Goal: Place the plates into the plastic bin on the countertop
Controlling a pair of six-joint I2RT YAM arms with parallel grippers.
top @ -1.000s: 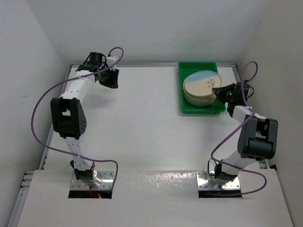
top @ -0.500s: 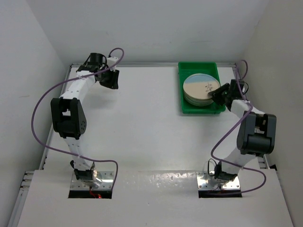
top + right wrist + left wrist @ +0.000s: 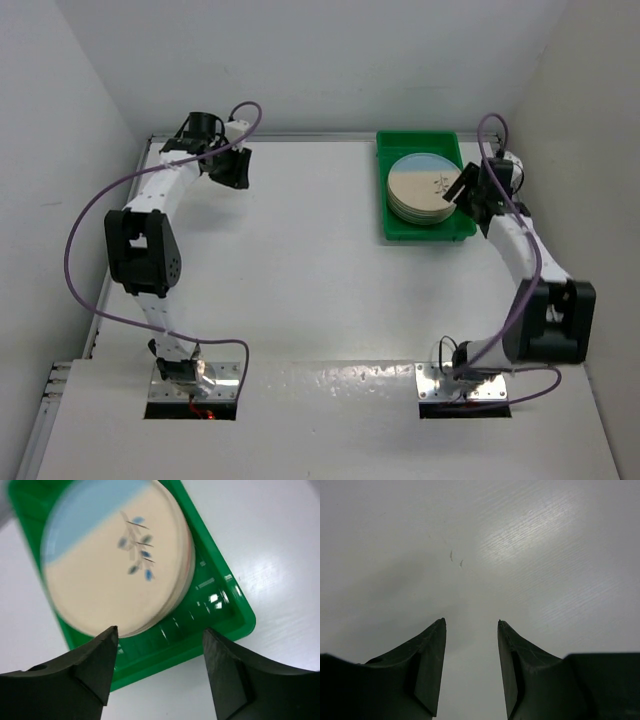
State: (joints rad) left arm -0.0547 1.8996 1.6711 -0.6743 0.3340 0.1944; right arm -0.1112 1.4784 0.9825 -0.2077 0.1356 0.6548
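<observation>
A stack of cream plates (image 3: 428, 186) lies in the green plastic bin (image 3: 384, 205) at the back right of the white countertop (image 3: 300, 260). The top plate (image 3: 115, 565) is part blue and carries a dark sprig drawing. My right gripper (image 3: 463, 190) hovers open over the bin's (image 3: 220, 605) right side, just off the stack's edge. In the right wrist view its jaws (image 3: 160, 630) stand wide apart and hold nothing. My left gripper (image 3: 238, 172) hangs open at the back left corner, far from the bin. The left wrist view shows only bare countertop (image 3: 470, 540) between its fingertips (image 3: 471, 622).
White walls close in the countertop on the left, back and right. A raised rim (image 3: 300, 138) runs along the back edge. The bin sits near the back right corner. Purple cables loop off both arms.
My right gripper has opened and let go of the top plate, which now lies flat on the stack. That arm has lifted and drawn back a little to the right. The left arm has just begun to move.
</observation>
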